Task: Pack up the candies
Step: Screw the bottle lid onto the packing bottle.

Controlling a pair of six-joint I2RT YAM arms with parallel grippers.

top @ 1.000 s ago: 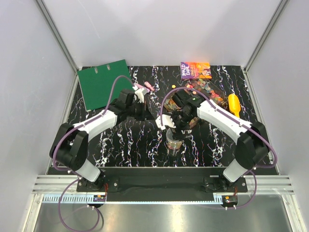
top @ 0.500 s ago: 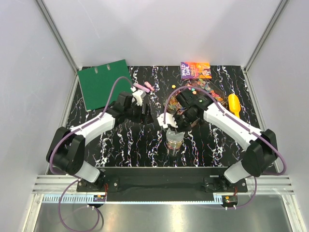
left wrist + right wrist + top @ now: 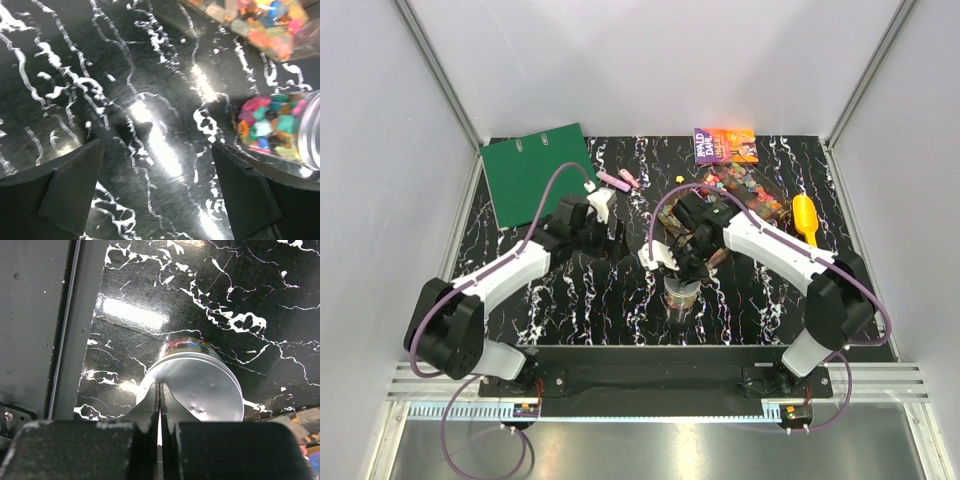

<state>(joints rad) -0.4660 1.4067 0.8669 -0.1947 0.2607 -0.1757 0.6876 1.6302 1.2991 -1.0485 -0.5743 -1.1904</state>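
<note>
A glass jar (image 3: pixel 682 297) with a silver lid (image 3: pixel 200 385) stands upright near the table's middle front. Candies (image 3: pixel 265 124) fill it, showing through the glass. More loose candies (image 3: pixel 745 188) lie in a clear container at the back right, which the left wrist view also catches, candies (image 3: pixel 270 22) at its top edge. My right gripper (image 3: pixel 675 263) is shut with nothing between its fingers, and its tips (image 3: pixel 160 390) are over the near-left rim of the lid. My left gripper (image 3: pixel 156 150) is open over bare table, left of the jar, and holds nothing.
A yellow scoop (image 3: pixel 805 218) lies at the right of the candy container. A green binder (image 3: pixel 535 172) sits at the back left, a purple-orange book (image 3: pixel 725 145) at the back, and pink highlighters (image 3: pixel 620 180) between them. The table's metal front edge (image 3: pixel 65 340) runs close to the jar.
My left gripper has opened and drawn back leftward from the jar. My right gripper has shut and now sits over the jar's lid.
</note>
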